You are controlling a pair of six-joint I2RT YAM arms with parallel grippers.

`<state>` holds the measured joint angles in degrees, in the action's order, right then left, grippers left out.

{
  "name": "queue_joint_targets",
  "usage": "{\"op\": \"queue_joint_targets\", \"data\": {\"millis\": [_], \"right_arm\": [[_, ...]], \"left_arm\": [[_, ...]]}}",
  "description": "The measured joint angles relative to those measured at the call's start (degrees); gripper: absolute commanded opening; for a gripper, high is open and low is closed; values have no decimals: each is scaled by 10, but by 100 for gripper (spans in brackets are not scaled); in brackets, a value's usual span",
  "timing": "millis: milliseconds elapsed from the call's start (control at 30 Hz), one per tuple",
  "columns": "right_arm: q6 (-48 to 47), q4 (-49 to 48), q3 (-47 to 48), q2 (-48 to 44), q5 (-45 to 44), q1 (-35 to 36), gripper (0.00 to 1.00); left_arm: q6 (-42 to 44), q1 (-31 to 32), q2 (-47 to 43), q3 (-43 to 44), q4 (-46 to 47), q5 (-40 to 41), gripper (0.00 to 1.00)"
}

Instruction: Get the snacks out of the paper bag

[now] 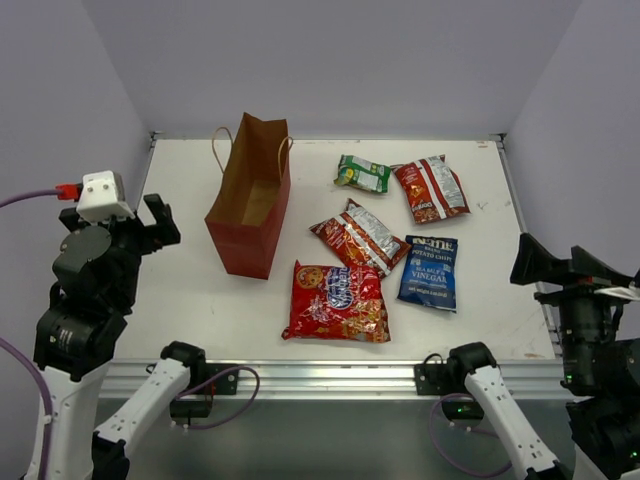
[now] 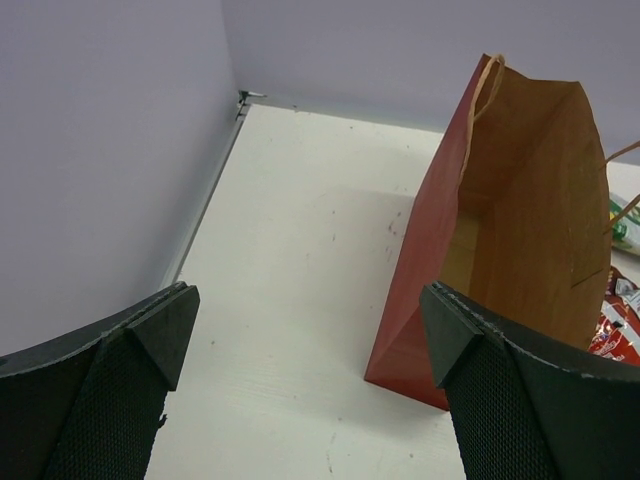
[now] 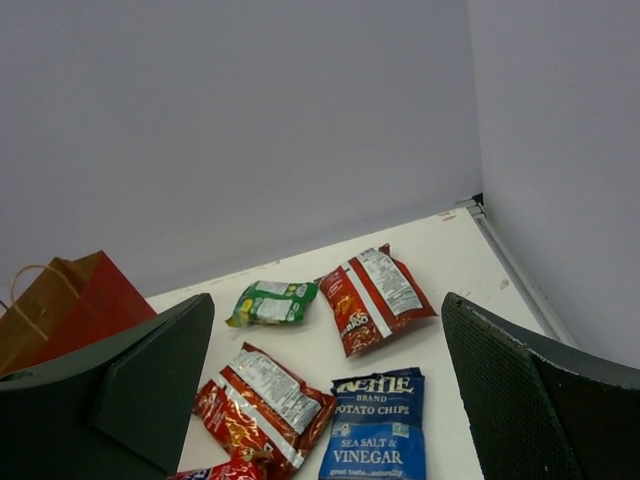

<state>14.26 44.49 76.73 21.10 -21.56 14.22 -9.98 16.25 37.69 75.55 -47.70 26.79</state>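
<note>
The left gripper [image 2: 305,330] and right gripper [image 3: 330,345] hung fully spread, clear of everything and holding nothing, likely because the job looked finished. The reddish-brown paper bag [image 1: 250,205] stood upright, apparently empty. On the white table [image 1: 180,290] beside it lay the green-white foil packet [image 1: 362,173], two red chip bags [image 1: 431,189] [image 1: 358,237], the blue chip bag [image 1: 430,272] and the large red cookie bag [image 1: 337,302].

The paper bag [image 1: 250,215] is reddish-brown; packet [image 1: 362,173] green-white; chip bag [image 1: 431,189], second chip bag [image 1: 358,237] and cookie bag [image 1: 336,303] red; vinegar bag [image 1: 429,272] blue.

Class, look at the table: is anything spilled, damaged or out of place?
Nothing stands out. The paper bag stands upright and open; the five snack packets lie flat beside it, none visibly torn.
</note>
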Motion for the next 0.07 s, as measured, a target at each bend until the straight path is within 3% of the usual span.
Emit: {"op": "queue_joint_targets", "data": {"millis": [67], "right_arm": [[-1, -4, 1, 0, 0, 0, 99]], "left_arm": [[-1, 0, 4, 0, 0, -2, 100]]}}
